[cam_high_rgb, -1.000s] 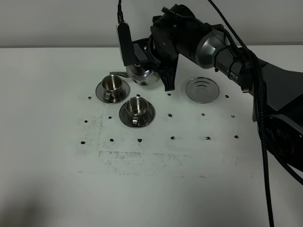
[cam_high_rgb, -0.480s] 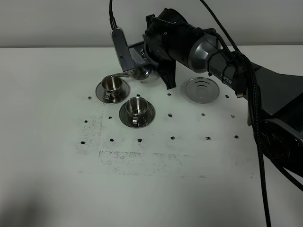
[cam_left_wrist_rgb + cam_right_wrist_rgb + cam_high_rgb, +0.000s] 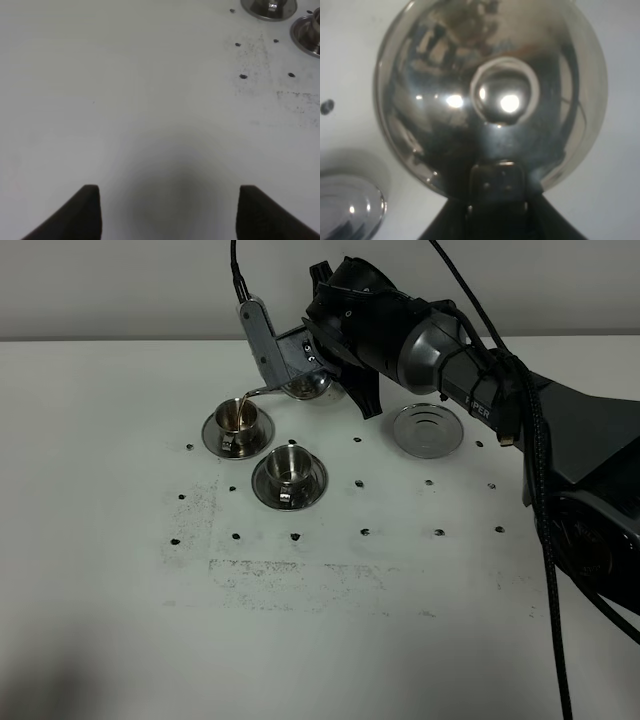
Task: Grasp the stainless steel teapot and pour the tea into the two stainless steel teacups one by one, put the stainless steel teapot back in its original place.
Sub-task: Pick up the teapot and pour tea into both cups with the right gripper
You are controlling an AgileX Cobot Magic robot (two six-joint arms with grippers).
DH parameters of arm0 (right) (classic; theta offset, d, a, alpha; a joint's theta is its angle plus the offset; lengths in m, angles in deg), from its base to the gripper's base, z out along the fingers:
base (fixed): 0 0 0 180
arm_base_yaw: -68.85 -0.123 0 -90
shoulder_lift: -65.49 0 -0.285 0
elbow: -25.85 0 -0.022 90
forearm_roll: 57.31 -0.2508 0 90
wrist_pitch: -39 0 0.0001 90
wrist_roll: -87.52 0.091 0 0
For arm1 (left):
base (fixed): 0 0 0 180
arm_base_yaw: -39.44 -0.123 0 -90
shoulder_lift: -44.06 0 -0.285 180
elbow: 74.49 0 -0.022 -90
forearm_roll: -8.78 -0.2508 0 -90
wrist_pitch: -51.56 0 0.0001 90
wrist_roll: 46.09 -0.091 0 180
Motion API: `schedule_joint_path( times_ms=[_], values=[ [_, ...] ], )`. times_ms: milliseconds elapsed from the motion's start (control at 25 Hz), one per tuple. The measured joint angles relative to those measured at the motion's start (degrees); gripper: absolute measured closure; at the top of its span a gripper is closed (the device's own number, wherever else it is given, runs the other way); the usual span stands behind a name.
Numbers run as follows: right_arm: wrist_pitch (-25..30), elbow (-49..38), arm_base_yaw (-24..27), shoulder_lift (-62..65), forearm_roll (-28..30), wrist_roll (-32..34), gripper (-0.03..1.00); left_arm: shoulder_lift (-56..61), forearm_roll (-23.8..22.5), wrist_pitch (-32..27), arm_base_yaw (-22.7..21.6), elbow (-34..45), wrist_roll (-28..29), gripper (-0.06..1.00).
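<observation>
White desk (image 3: 120, 620), speckled with dark marks — right jaws clamp the stainless steel teapot (image 3: 306, 388) by its handle, tipped, spout above the far teacup (image 3: 237, 418). Near teacup (image 3: 289, 464) stands just beside; the round steel disc (image 3: 428, 429) lies apart. Left jaws hang wide over the desk.

The bell-shaped stainless steel teapot (image 3: 420, 100) is mirror-polished and smooth, throwing bright reflections. The two small steel teacups with flared saucers (image 3: 238, 418) (image 3: 288, 462) and the round flat steel disc (image 3: 428, 430) share that gloss. The white table (image 3: 400, 640) looks matt, smudged with dark specks near its middle.
</observation>
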Motion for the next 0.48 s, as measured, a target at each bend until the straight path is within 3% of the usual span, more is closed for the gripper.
schedule_joint_path(
  times_ms=[480],
  values=[
    [-0.9,0.0,-1.0,-0.1,2.8,0.0,0.77,0.0,0.0,0.0,0.0,0.0,0.0,0.39]
  ],
)
